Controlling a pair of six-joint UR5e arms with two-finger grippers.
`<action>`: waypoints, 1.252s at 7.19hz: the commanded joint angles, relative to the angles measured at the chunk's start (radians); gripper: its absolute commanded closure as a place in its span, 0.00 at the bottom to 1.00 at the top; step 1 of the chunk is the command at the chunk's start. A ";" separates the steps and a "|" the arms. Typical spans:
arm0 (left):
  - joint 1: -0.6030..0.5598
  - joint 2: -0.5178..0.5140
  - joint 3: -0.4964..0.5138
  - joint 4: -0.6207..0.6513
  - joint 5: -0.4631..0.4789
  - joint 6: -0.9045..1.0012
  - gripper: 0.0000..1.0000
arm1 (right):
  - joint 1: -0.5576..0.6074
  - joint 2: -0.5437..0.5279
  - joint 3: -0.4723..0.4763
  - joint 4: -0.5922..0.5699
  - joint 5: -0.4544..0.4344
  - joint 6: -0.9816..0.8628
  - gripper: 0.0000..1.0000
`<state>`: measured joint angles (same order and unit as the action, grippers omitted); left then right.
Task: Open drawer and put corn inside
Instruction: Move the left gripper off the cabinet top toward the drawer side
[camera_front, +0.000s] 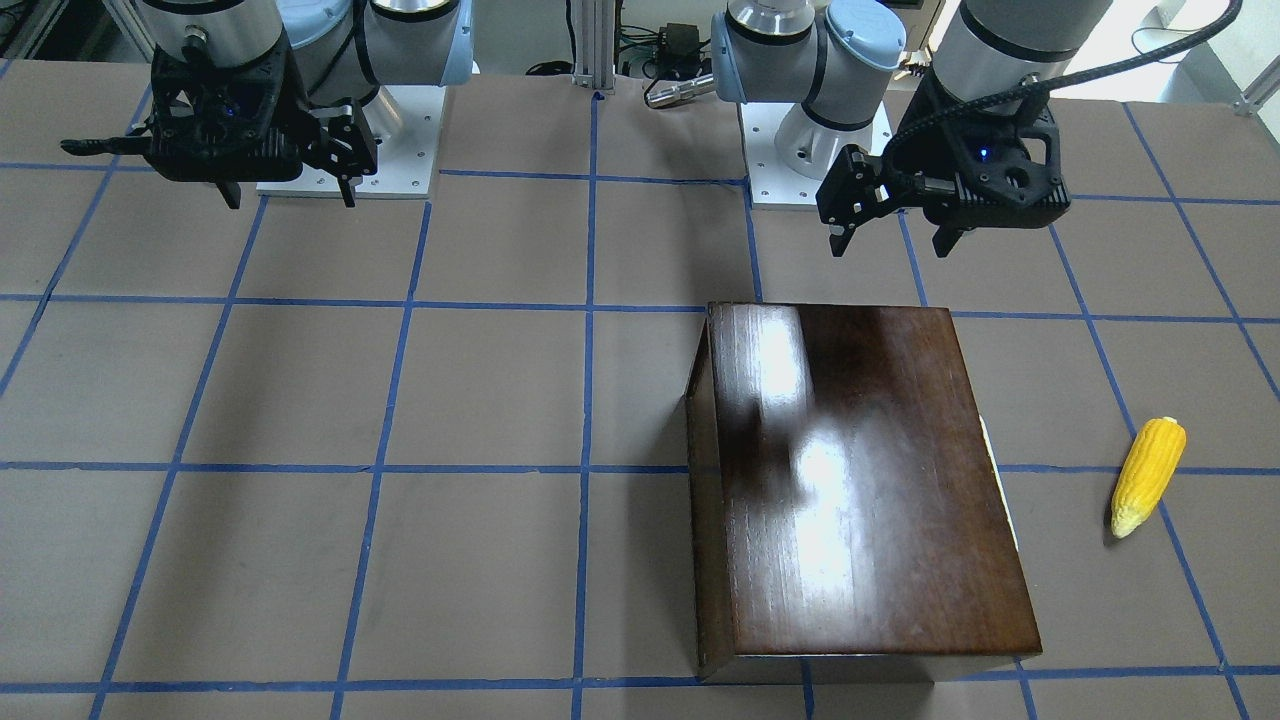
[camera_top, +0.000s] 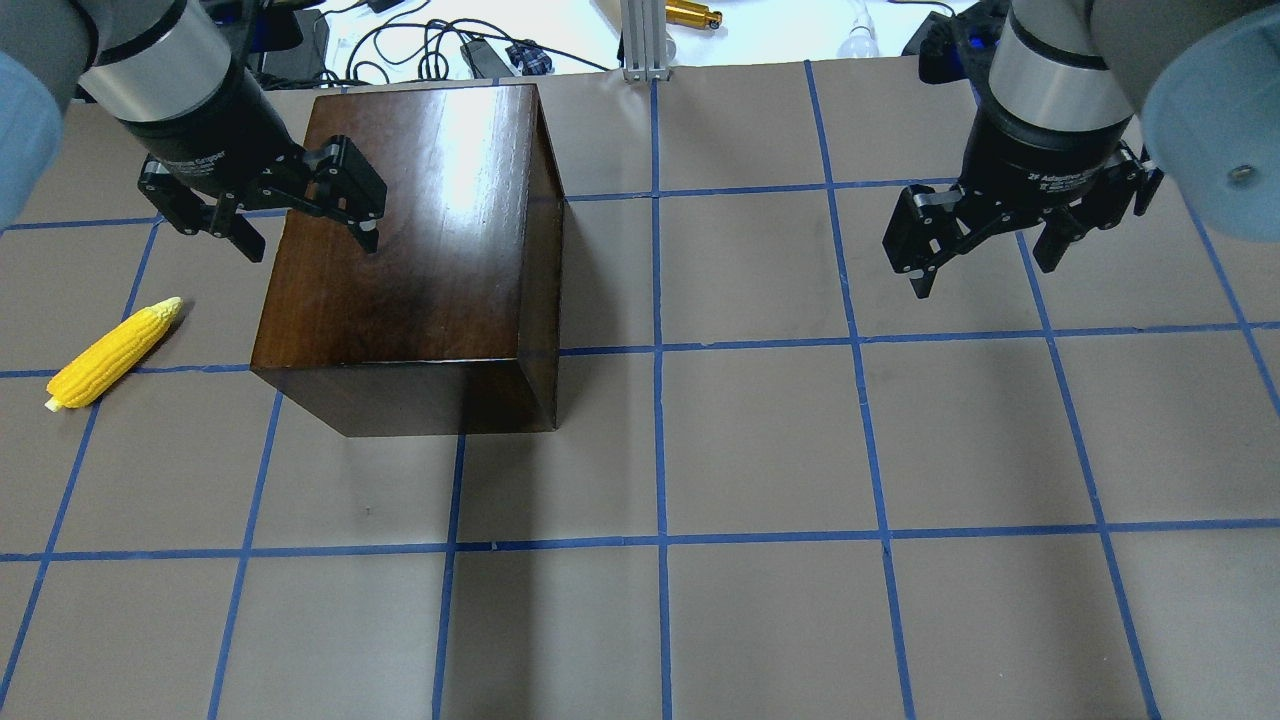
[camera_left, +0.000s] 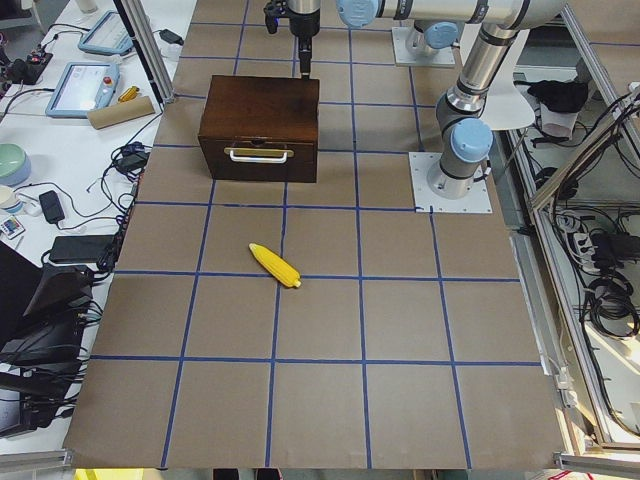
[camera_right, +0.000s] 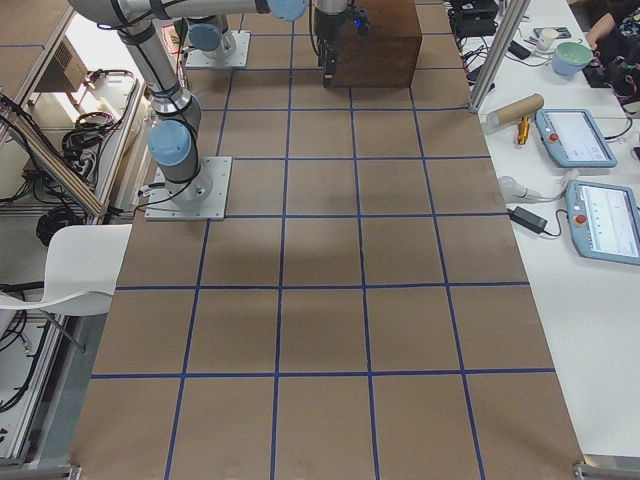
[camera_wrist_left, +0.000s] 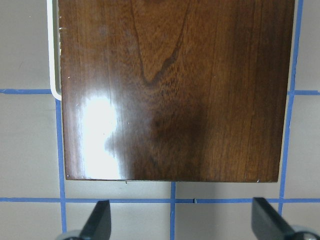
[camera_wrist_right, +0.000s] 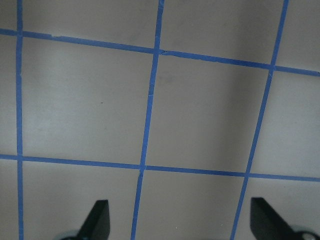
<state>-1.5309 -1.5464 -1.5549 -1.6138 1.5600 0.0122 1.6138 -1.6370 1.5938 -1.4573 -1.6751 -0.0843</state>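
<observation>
I see the left gripper (camera_top: 305, 240) hanging above the near edge of the dark box (camera_top: 420, 230), its fingers spread wide with nothing between them. The drawer (camera_left: 258, 160) sits shut in the box, its handle (camera_left: 259, 154) facing the robot's left. The corn (camera_top: 113, 355) lies on the table (camera_top: 760, 450) out in front of that face, apart from box and gripper. The right gripper (camera_top: 985, 270) hovers wide and empty, well apart.
</observation>
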 joint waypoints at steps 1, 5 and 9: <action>0.002 0.000 0.001 0.000 0.000 0.002 0.00 | 0.000 0.000 0.000 0.000 -0.002 0.000 0.00; 0.008 0.000 0.003 0.000 -0.003 0.005 0.00 | 0.000 0.000 0.000 0.000 0.000 0.001 0.00; 0.156 -0.008 0.018 -0.008 -0.004 0.055 0.00 | 0.000 0.000 0.000 0.000 0.000 0.000 0.00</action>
<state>-1.4603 -1.5517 -1.5410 -1.6171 1.5580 0.0364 1.6138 -1.6368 1.5938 -1.4573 -1.6753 -0.0835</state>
